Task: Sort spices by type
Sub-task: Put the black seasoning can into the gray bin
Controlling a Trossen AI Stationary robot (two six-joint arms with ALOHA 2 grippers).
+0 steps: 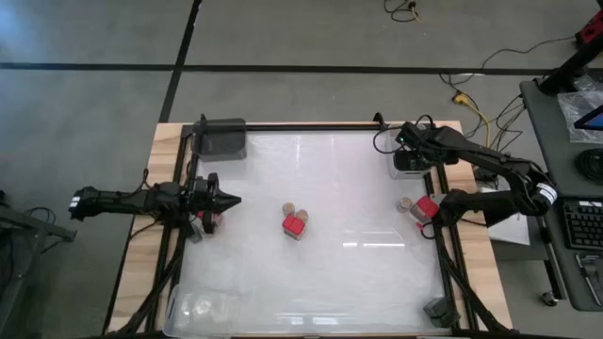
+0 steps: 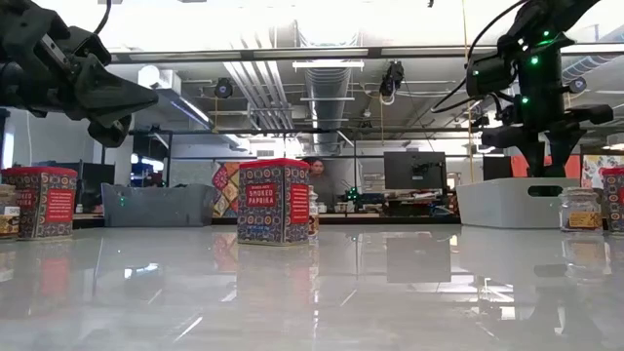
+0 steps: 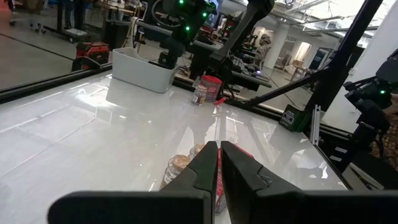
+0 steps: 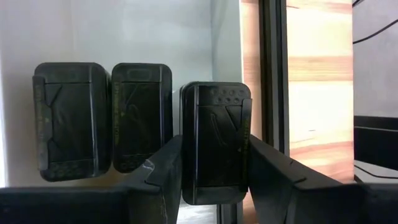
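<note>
Three black spice tins [image 4: 74,121] at worktop's far right corner | right gripper [image 4: 211,168] clasps the third tin [image 4: 214,140], beside the other two | left gripper [image 3: 219,163] closed, empty, at left edge.

The right gripper [image 4: 212,163] has its fingers on either side of one blocky container [image 4: 214,140]; two more blocky containers [image 4: 102,118] stand in a row just beside it, inside the bin [image 1: 412,162]. A tin [image 1: 426,207] and jar [image 1: 406,204] sit near that arm. Ahead of the left gripper [image 1: 236,200], mid-table, stand another tin [image 1: 294,225] and two jars [image 1: 296,209].
</note>
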